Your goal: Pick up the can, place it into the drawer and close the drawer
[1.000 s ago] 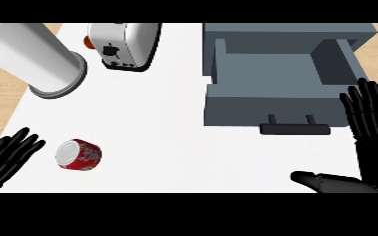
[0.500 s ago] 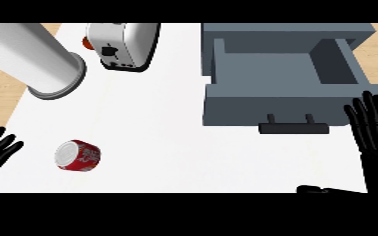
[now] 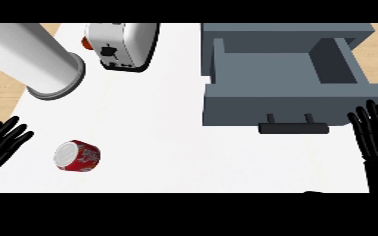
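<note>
Risk: can (image 3: 76, 156) stands upright just right of the left hand (image 3: 11, 139) fingers; smooth round metal, so a glancing touch likely slides it across the slick white counter (image 3: 162, 120). Both hands relaxed, fingers straight, grasping nothing. Right hand (image 3: 366, 136) sits beside the boxy grey drawer (image 3: 280, 105), which is open

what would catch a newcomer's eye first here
The red can, silver end showing, stands out on the white counter at the lower left, close to the left hand at the edge. The big grey drawer at the upper right is pulled open with nothing visible inside, the right hand beside its front corner. A toaster and a large white cylinder sit along the top left.
</note>
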Controlling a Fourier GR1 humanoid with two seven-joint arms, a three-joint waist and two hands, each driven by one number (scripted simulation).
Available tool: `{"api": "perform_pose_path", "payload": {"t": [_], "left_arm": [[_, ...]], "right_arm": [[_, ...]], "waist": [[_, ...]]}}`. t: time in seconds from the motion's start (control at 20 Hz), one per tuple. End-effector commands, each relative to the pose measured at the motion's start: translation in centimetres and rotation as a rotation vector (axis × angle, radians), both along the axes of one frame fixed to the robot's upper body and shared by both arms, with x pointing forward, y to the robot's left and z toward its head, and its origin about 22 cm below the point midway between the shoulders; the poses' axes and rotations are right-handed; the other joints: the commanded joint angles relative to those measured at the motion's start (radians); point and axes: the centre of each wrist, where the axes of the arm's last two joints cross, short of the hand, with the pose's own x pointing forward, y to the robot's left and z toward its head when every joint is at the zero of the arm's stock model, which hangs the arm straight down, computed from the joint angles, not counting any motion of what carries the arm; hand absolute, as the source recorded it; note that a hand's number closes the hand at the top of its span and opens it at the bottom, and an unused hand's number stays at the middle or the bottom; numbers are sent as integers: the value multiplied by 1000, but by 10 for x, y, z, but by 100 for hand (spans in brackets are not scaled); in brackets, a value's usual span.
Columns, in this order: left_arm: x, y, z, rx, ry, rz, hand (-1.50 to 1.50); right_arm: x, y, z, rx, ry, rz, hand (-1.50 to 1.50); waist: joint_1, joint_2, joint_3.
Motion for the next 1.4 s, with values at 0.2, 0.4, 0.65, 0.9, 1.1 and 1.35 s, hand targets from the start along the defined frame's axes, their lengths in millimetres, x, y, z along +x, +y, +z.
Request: {"api": "perform_pose_path", "payload": {"t": [0.2,0.4,0.65,0.9,1.1,1.35], "left_arm": [[18,1,-44,-1,23,-2,-150],[2,-12,-53,19,32,17,-150],[32,-6,-85,22,31,36,-150],[18,17,-109,6,38,69,-150],[40,7,-104,54,40,90,-150],[31,34,-132,49,42,83,-150]], "right_arm": [[-18,-11,4,-1,17,5,-150],[-19,-14,-13,7,3,1,-150],[-9,-24,5,-8,-10,6,-150],[12,-10,-13,-1,1,5,-150],[0,-7,1,-18,3,7,-150],[-8,-13,-10,-10,-3,0,-150]], "waist": [[-4,0,0],[0,-1,0],[-3,1,0],[1,1,-1],[-1,0,0],[-2,1,0]]}}
